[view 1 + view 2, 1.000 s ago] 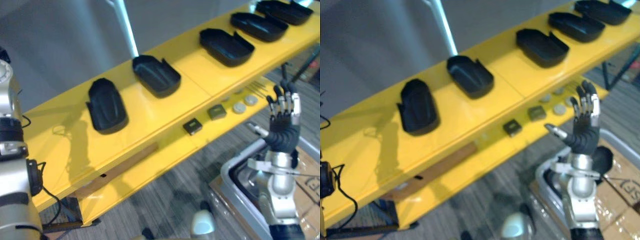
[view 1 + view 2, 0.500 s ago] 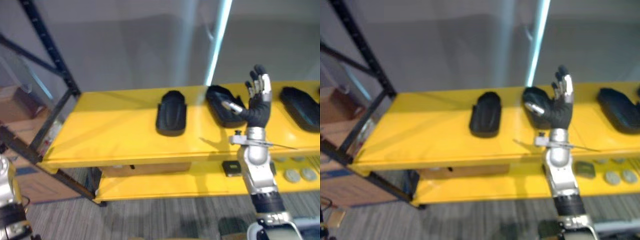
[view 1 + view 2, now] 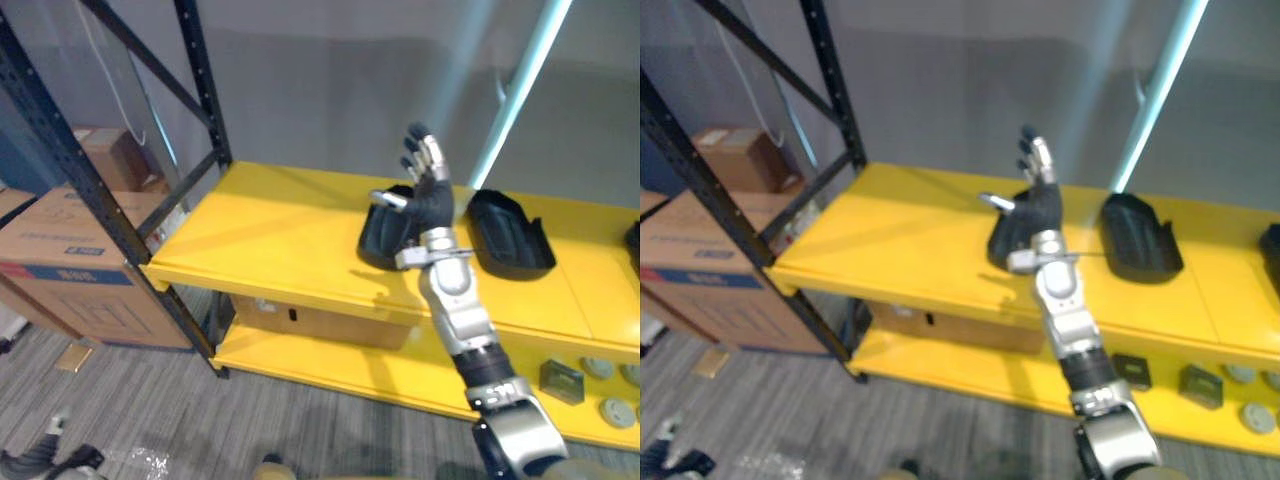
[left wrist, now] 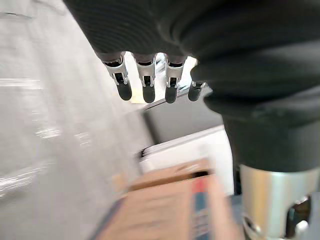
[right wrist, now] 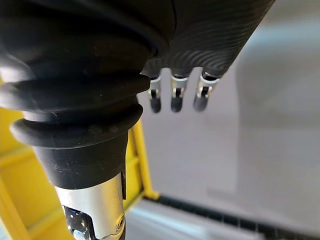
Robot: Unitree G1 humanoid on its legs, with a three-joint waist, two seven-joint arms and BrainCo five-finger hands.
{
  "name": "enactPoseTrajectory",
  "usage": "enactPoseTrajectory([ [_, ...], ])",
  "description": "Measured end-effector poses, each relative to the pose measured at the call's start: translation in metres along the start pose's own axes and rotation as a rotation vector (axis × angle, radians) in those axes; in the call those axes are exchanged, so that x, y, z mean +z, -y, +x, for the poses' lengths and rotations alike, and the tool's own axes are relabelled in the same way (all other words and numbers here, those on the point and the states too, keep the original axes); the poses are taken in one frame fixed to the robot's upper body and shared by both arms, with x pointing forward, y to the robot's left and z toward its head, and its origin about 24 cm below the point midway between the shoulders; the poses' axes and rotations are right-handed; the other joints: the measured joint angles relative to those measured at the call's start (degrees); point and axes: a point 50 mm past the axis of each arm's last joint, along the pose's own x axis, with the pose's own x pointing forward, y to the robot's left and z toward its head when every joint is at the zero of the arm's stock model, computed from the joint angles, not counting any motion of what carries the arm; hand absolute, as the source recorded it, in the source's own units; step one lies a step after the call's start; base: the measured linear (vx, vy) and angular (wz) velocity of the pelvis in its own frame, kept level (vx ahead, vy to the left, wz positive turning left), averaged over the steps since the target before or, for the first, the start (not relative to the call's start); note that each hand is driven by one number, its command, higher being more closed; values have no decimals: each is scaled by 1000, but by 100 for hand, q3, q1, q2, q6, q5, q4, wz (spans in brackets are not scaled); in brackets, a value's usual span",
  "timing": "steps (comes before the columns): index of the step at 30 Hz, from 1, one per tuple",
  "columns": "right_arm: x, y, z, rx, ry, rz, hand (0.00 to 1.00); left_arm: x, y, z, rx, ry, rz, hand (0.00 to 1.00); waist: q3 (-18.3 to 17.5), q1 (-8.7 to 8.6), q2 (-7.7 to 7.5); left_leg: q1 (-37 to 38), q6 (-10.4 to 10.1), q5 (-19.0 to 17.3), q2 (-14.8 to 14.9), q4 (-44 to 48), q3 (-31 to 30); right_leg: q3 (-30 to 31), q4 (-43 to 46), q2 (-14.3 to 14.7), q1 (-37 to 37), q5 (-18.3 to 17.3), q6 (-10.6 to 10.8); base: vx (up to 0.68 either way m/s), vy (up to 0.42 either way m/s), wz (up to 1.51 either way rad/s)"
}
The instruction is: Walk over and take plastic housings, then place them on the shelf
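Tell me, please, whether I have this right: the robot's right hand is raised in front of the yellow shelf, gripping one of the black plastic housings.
Not quite. The right hand is raised in front of the yellow shelf, but it is open and grips nothing, as the right wrist view shows; the black plastic housings lie on the shelf.

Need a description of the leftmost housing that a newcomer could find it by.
Find the yellow shelf in the black rack. The leftmost housing in the black row on its upper level is the one. Unlike the next housing, it is partly covered by the raised right hand.
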Motion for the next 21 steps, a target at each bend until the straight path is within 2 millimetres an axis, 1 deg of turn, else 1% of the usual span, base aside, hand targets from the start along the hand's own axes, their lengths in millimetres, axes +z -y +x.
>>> enactPoseTrajectory([
  [2, -4, -8, 2, 22, -27, 19, 0, -14, 1, -6, -13, -58, -16, 0, 89, 23, -19, -14, -1, -5, 9, 23, -7, 3, 40, 6, -17, -1, 2, 0, 0, 0],
  [3, -6, -13, 1, 39, -46, 33, 0, -22, -1, -10, -20, -90, -14, 0, 126, 27, -22, -84, -4, -21, 17, 69, -26, 0, 83, 11, -67, -4, 7, 17, -7, 3],
  [4, -10, -22, 1, 66, -78, 41, 0, -29, -1, -14, -41, -120, -12, 0, 239, 25, -13, -91, -3, -22, 25, 84, -42, -1, 98, 19, -64, -4, 9, 18, -9, 3],
  [5, -12, -26, 0, 77, -96, 41, 0, -33, 0, -16, -51, -133, -11, 0, 270, 25, -24, -90, -3, -22, 25, 85, -49, -2, 103, 20, -61, -5, 8, 0, 0, 0],
  [8, -24, -37, -3, 110, -199, 36, 0, -46, 6, -25, -114, -180, 13, 0, 403, 26, 64, -93, -2, -21, 25, 83, -52, -3, 108, 18, -66, -15, 16, 0, 0, 0],
  [9, -27, -37, -4, 109, -219, 34, 0, -47, 7, -27, -120, -185, 10, 0, 411, 25, 78, -90, -1, -21, 24, 82, -53, -3, 108, 17, -64, -21, 18, 0, 0, 0],
  [10, -35, -35, -7, 99, -270, 25, 0, -50, 8, -29, -131, -196, 7, 0, 427, 22, 103, -89, 0, -22, 27, 80, -54, -5, 113, 20, -66, -31, 14, 0, 0, 0],
  [12, -42, -33, -9, 92, -313, 17, 0, -52, 9, -31, -135, -210, -8, 0, 440, 13, 111, -89, 0, -24, 33, 80, -53, -4, 116, 25, -67, -39, 11, 16, -6, 0],
  [14, -52, -31, -13, 77, -386, 45, 0, -54, 14, -33, -163, -229, 0, 0, 459, 10, 120, -89, 3, -27, 33, 80, -50, -3, 124, 22, -70, -46, 15, 0, 0, 0],
  [18, -72, -28, -21, 62, -504, 67, 0, -56, 22, -38, -223, -236, 14, 0, 521, 1, 73, -85, 3, -32, 45, 80, -49, 2, 206, 20, -104, -103, 17, 0, 0, 0],
  [21, -77, -30, -25, 88, -547, 90, 0, -59, 25, -41, -240, -254, 18, 0, 528, 4, 66, -92, 2, -33, 57, 79, -37, 15, 273, 19, -151, -136, 5, 0, 0, 0],
])
